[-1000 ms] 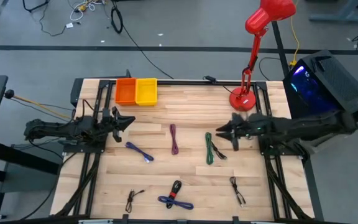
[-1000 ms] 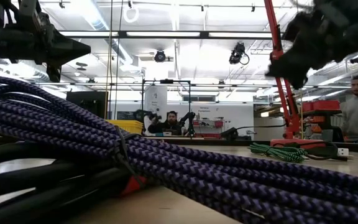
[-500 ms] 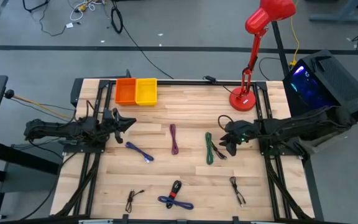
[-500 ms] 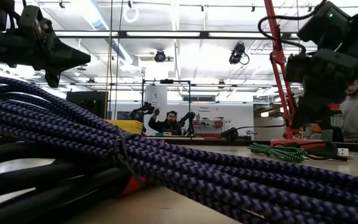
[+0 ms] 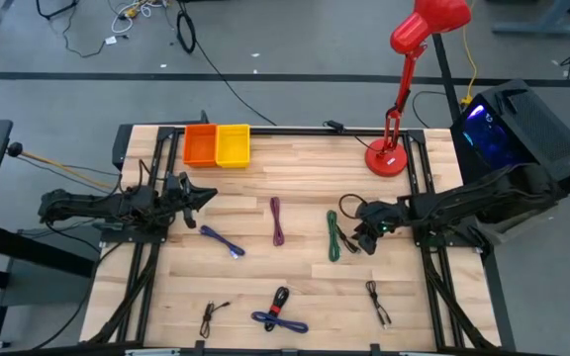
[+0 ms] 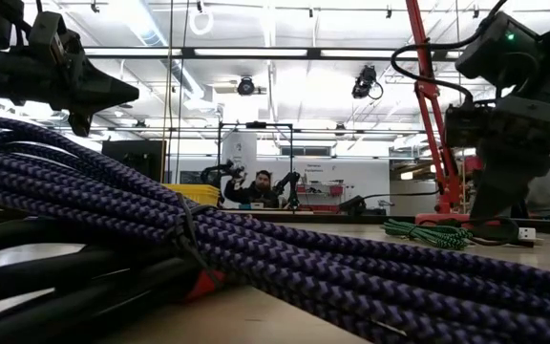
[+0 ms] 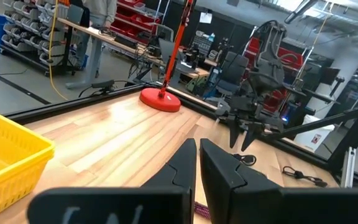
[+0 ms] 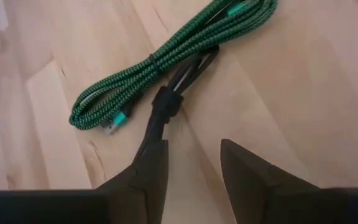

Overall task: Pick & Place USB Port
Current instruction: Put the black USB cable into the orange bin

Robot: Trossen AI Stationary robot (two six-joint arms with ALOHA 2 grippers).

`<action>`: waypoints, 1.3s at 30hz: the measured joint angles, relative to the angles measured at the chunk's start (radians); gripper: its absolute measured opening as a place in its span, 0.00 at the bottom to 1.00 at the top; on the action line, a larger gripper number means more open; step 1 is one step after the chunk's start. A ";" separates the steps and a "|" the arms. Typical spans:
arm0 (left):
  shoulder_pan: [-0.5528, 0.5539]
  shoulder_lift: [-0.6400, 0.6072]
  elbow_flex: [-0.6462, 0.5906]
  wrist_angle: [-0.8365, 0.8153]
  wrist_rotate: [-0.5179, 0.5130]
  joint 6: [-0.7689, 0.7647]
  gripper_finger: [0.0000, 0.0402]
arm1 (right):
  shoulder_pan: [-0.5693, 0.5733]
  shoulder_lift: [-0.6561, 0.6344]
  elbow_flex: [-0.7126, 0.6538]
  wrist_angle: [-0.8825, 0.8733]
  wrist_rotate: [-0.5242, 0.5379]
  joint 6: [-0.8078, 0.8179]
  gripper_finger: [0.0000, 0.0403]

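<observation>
My left end effector is hovering over the left part of the desk, fingers pressed together, holding nothing; in the left wrist view the two dark fingers are lying side by side with only a sliver between them. Behind it, at the far edge, an orange bin and a yellow bin are sitting touching each other. Just beside the left end effector, toward the near edge, a blue-purple cable is lying on the wood. A purple cable is lying near the desk's middle. Along the near edge, a small black cable is resting at left, then a coiled blue cable with a black-and-red piece, then another black cable farther right.

The green braided USB cable is lying right of centre, bundled together with a black cable. My right end effector is pointing down just beside that bundle, fingers standing apart and gripping nothing. In the right wrist view one fingertip is sitting at the black cable's end, the other on bare wood; I cannot tell whether it is touching. A red lamp is standing at the far right edge.
</observation>
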 joint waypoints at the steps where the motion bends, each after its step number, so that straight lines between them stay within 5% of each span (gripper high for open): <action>1: 0.000 0.000 0.000 -0.001 0.000 0.000 0.06 | 0.006 0.011 0.000 0.011 -0.002 0.005 0.36; 14: 0.000 0.000 0.000 -0.005 0.000 0.001 0.06 | 0.048 0.117 0.000 0.095 0.002 0.020 0.36; 39: 0.000 0.000 0.000 -0.005 0.000 0.000 0.06 | -0.130 0.101 -0.002 0.120 -0.108 -0.152 0.36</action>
